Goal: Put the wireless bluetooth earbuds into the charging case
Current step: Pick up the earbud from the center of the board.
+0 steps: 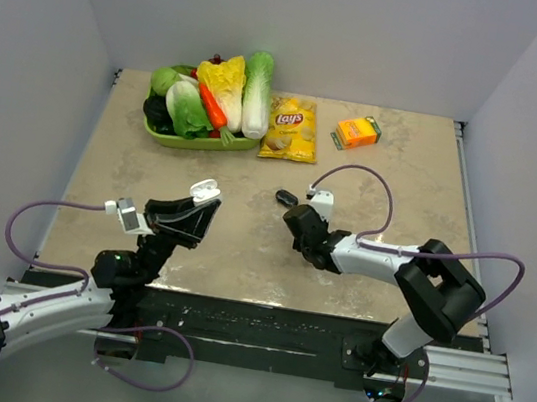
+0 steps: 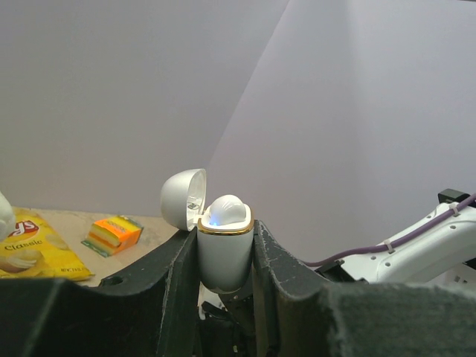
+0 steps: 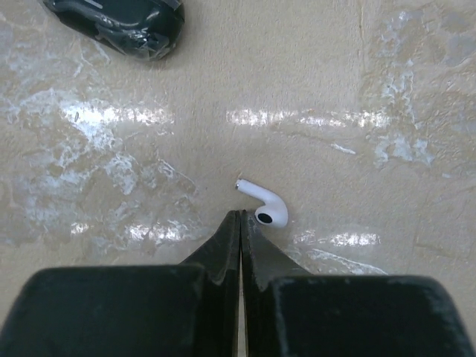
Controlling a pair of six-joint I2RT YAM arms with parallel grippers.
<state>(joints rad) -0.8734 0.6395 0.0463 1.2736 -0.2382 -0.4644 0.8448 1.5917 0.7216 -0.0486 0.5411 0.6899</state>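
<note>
**Earbud loose beside closed right fingers; case held open on the left**

Shows the right gripper (image 3: 240, 223) low over the middle of the tabletop (image 3: 372, 111), jaws pressed together to a thin seam and clamping nothing. Places the white earbud (image 3: 264, 204) flat on the polished surface just beside the fingertips and outside the jaws, rounded head nearest them and stem angled away. Cannot settle whether head and fingertip touch. Marks a dark glossy object (image 3: 123, 22) well apart, toward the far edge.

Shows the left gripper (image 1: 199, 203) raised over the near left part of the tabletop, clenched on the charging case (image 2: 223, 256). Holds the body upright between the fingers, with the lid (image 2: 184, 198) swung back. Reveals a white rounded piece (image 2: 225, 210) with a blue glow in the case mouth; cannot tell whether this is a seated earbud.

Handling, by judgement:
- Expect a very light, rigid, smooth-shelled piece, likely to skid or flick away on the glossy top if pinched off-centre.
- Reopen the jaws and centre them over the piece.
- Take hold across the bulbous head, or across the stem close to the head.
- Squeeze gently, leaving the stem free to enter the case socket.
</note>
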